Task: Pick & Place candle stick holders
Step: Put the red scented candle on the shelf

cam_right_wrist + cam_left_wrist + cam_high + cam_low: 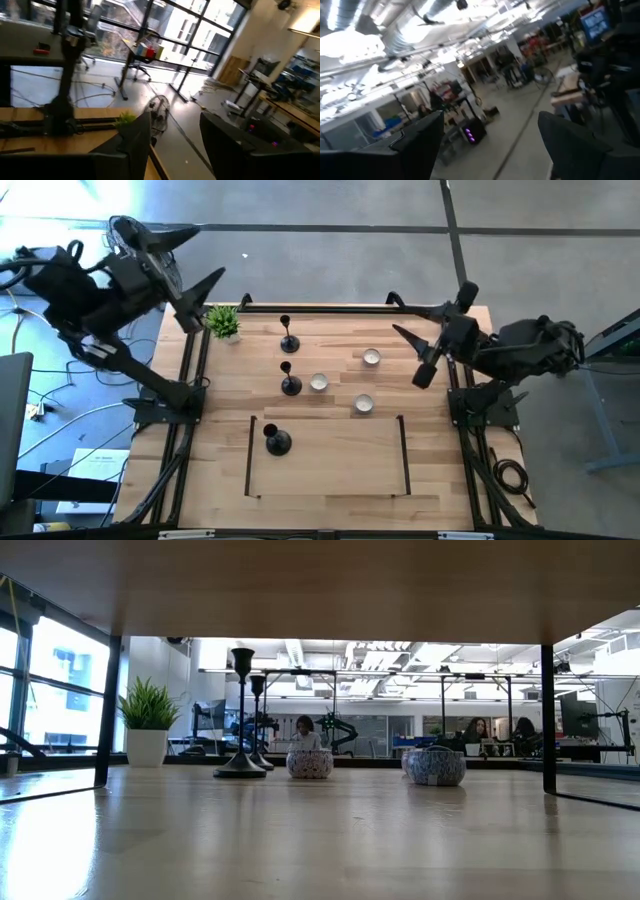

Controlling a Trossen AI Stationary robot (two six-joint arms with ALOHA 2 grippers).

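Observation:
Three black candle stick holders stand upright on their round bases on the wooden table: one at the far side point(288, 340), one in the middle point(290, 381), and one near the front point(277, 440) on top of a raised wooden shelf with black legs point(330, 495). The low view shows two of them point(241, 710) point(258, 720). My left gripper point(208, 300) is open and empty, raised over the table's far left corner by the plant. My right gripper point(408, 355) is open and empty, raised at the table's right side. Both wrist views show open fingers point(490, 145) point(175, 145) against the room.
A small green potted plant point(222, 322) stands at the far left. Three small round tea-light cups point(371, 357) point(318, 382) point(362, 404) sit mid-table, to the right of the holders. Black arm mounts point(170, 405) point(485, 405) flank the table. People show in the room behind.

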